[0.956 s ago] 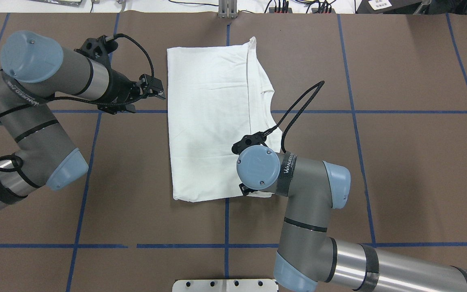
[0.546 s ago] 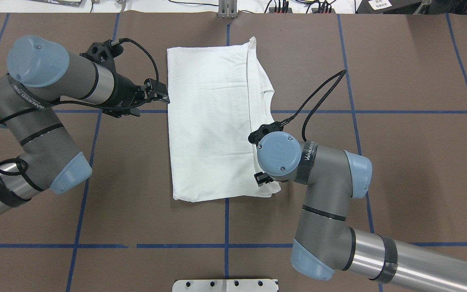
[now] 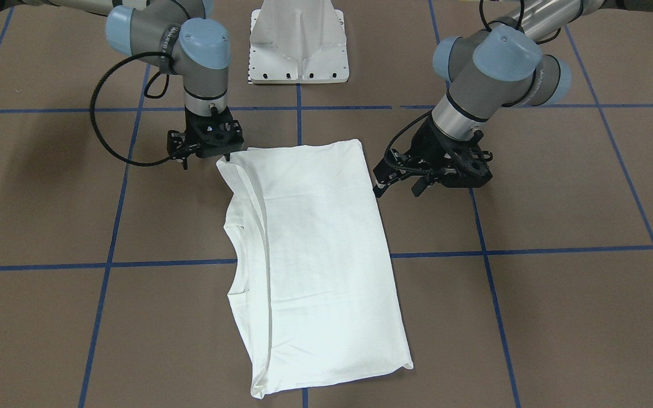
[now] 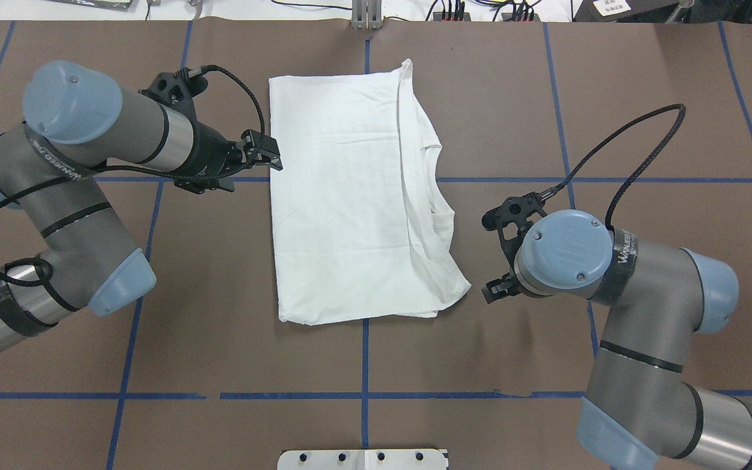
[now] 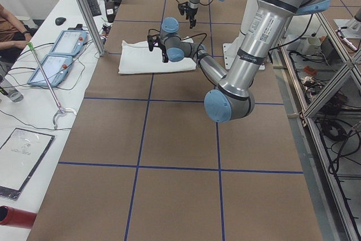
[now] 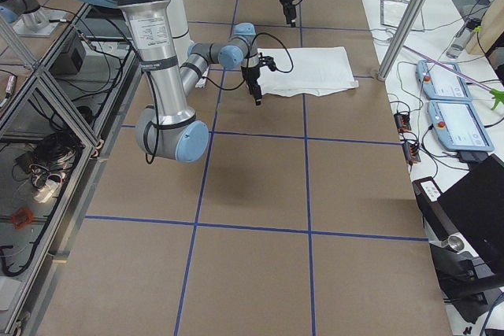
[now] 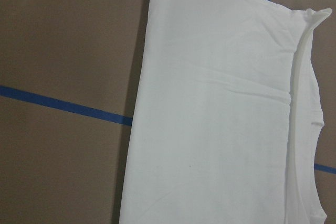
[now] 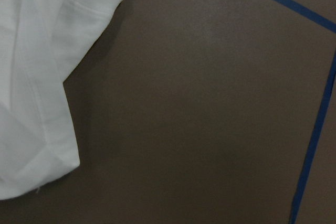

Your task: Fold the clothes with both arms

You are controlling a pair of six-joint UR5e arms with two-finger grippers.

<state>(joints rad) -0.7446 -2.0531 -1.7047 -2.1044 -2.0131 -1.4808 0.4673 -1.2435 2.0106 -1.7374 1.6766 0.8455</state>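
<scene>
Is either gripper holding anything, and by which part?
Nothing, it seems: the left gripper stands open at the edge of the T-shirt; the right gripper is just off its corner.

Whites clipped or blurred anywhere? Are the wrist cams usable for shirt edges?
Overhead exterior: sharp, even light, T-shirt creases readable, not blown out. Exterior front-facing: shirt has a cool tint; soft arm shadow on the table at view left. Both wrist views: dim, soft focus, shirt looks grey, but edges still trace against the brown. Side views: shirt tiny and nearly featureless white.
</scene>
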